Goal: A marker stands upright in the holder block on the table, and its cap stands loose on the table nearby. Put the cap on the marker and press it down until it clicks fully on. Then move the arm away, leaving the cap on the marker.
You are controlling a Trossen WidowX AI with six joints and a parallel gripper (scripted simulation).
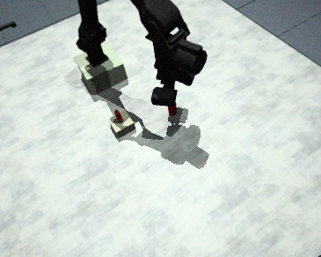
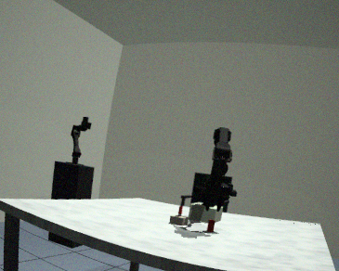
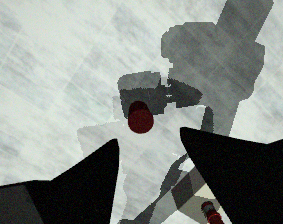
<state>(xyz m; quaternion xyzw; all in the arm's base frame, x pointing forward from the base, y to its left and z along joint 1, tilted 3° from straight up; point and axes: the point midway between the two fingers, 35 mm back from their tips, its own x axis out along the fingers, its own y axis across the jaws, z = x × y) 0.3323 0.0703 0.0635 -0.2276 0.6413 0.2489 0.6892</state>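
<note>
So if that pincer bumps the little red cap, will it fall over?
Probably. The cap is a short, narrow cylinder standing loose on the table, so a sideways nudge could tip it, and being round it might roll. It looks rigid, unlikely to squash between the open pincer.

Cap (image 3: pixel 140 117) unobstructed (holder block (image 1: pixel 122 126) apart).

The marker (image 1: pixel 118 115) stands in the holder block (image 1: pixel 122 125) on the table (image 1: pixel 236 185). The cap (image 1: pixel 172 109) stands on the table to its right, apart, directly under the gripper (image 1: pixel 164 96).
</note>
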